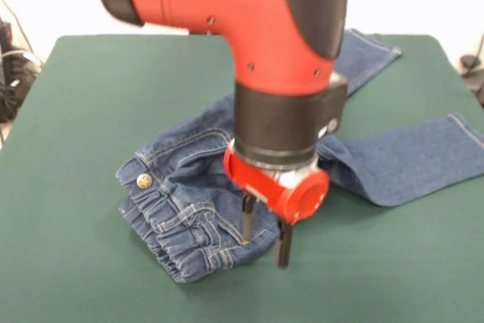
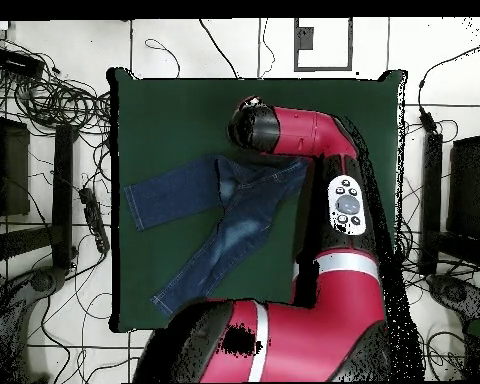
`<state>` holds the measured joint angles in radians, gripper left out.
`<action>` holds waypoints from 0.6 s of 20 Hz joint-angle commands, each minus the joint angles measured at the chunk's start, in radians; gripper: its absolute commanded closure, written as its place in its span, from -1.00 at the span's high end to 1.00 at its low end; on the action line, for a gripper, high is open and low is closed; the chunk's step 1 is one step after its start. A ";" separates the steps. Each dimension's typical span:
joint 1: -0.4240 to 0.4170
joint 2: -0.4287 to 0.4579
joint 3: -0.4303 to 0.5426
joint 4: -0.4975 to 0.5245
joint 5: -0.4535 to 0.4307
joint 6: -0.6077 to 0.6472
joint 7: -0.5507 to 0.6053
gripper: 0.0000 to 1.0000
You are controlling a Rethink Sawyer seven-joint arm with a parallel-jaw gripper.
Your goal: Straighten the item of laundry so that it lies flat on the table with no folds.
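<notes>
- From my remote seat, the front view shows the red and black Sawyer arm [image 1: 249,28] coming down from above and filling the middle of the frame.
- Its gripper [image 1: 265,231], two thin black fingers [image 1: 247,217] under a red wrist flange, hangs at the near edge of the waistband. The jaws stand apart with a clear gap and hold nothing; I cannot tell whether the tips touch cloth or table.
- The small pair of dark blue denim jeans with tan stitching [image 1: 189,202] lies on the large dark green cloth-covered table [image 1: 68,187], roughly mid-table.
- The elastic waistband end is bunched and rumpled in the front view, with the brass button [image 1: 143,181] showing at its left corner.
- The two legs spread apart from the waist. In the overhead view one leg [image 2: 169,196] runs left, the other [image 2: 209,265] slants down-left, with faded pale patches near the knees.
- In the overhead view the arm [image 2: 304,135] covers the waist end of the jeans [image 2: 246,195].
</notes>
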<state>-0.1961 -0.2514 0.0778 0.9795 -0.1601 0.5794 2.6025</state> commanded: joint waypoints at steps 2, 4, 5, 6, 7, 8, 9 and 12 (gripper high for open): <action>-0.034 0.097 0.189 -0.103 -0.089 0.099 -0.381 1.00; -0.044 0.110 0.207 -0.126 -0.104 0.115 -0.400 1.00; -0.047 0.114 0.213 -0.137 -0.113 0.122 -0.404 1.00; -0.052 0.118 0.216 -0.141 -0.122 0.121 -0.407 1.00; -0.054 0.119 0.218 -0.144 -0.128 0.123 -0.408 1.00; -0.054 0.113 0.219 -0.140 -0.133 0.124 -0.404 1.00; -0.055 0.110 0.220 -0.138 -0.136 0.124 -0.403 1.00; -0.056 0.096 0.220 -0.138 -0.143 0.138 -0.406 1.00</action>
<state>-0.2525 -0.1497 0.1806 0.8675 -0.2629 0.6005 2.5353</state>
